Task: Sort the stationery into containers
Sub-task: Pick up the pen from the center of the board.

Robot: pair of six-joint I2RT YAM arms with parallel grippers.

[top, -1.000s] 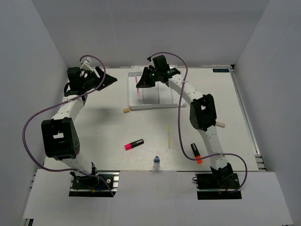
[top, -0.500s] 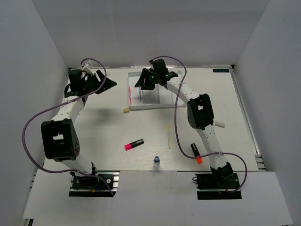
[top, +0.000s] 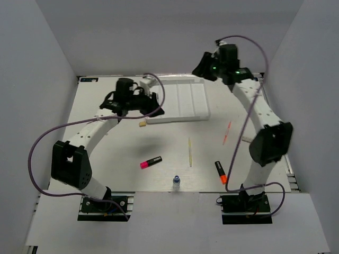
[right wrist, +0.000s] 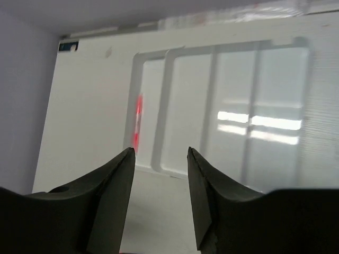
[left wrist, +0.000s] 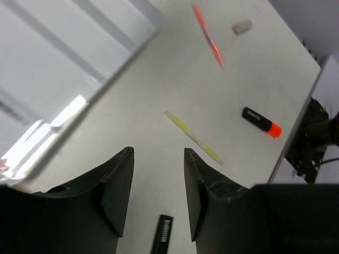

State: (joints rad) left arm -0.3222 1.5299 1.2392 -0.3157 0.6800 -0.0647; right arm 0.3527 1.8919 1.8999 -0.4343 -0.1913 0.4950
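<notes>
Both arms reach to the far half of the tabletop, where the white divided tray lies. The left pincer hangs over the tray's left end. Its jaws are parted with nothing between them, and the dark body of a highlighter down on the table shows in the gap in the left wrist view. The right pincer is raised near the tray's far right corner, its jaws likewise apart and empty.

A pink pen lies lengthwise in the narrow end compartment at the left of the right wrist view. The other compartments seen there hold nothing.

The rest of the stationery is scattered on the tabletop outside the tray:
- An orange pen lies tilted to the right of the tray.
- A beige eraser sits just beside the orange pen.
- A second eraser sits near the tray's near left corner.
- A yellow pen lies in the middle, pointing toward the tray.
- A pink-ended highlighter lies to the yellow pen's left.
- An orange-ended highlighter lies to the yellow pen's right, closer to the right arm's base.
- A small blue-capped bottle stands upright at the near edge, between the two bases.
</notes>
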